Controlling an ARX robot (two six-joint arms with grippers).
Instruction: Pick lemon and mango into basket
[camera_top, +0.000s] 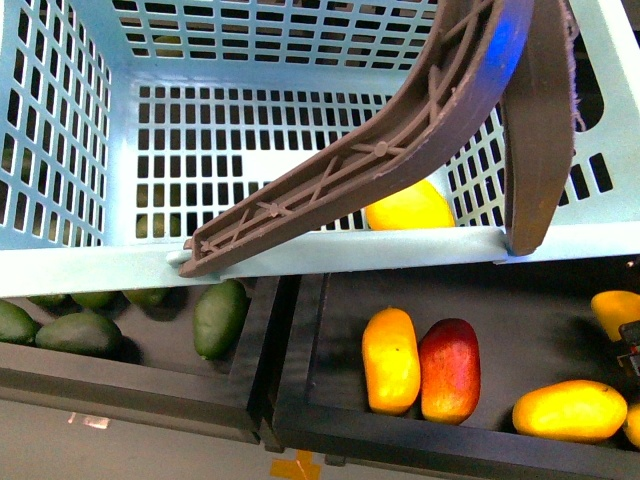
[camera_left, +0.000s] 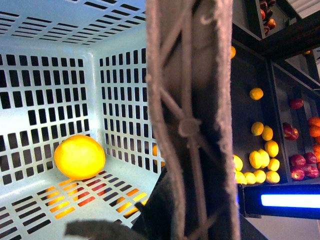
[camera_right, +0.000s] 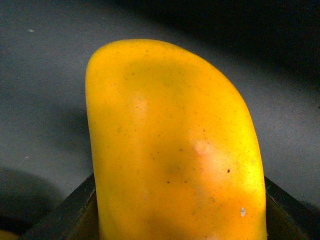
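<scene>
Nearest, the brown handle (camera_top: 380, 150) of the basket (camera_top: 60, 150) crosses the front frame diagonally. The left gripper (camera_left: 155, 220) shows only as dark bits at the lower edge, so we cannot tell its grip. The lemon (camera_top: 410, 207) lies inside the basket, lower right corner. Further back, at the frame's right edge by the black tray (camera_top: 335, 340), the right gripper (camera_right: 178, 190) has its fingers (camera_right: 65, 212) against both sides of the mango (camera_right: 170, 150).

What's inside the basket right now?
One yellow-orange fruit, the lemon, lies on the slotted floor of the basket, close to its near wall. The brown handle crosses the interior in both views, so anything behind it cannot be seen.
</scene>
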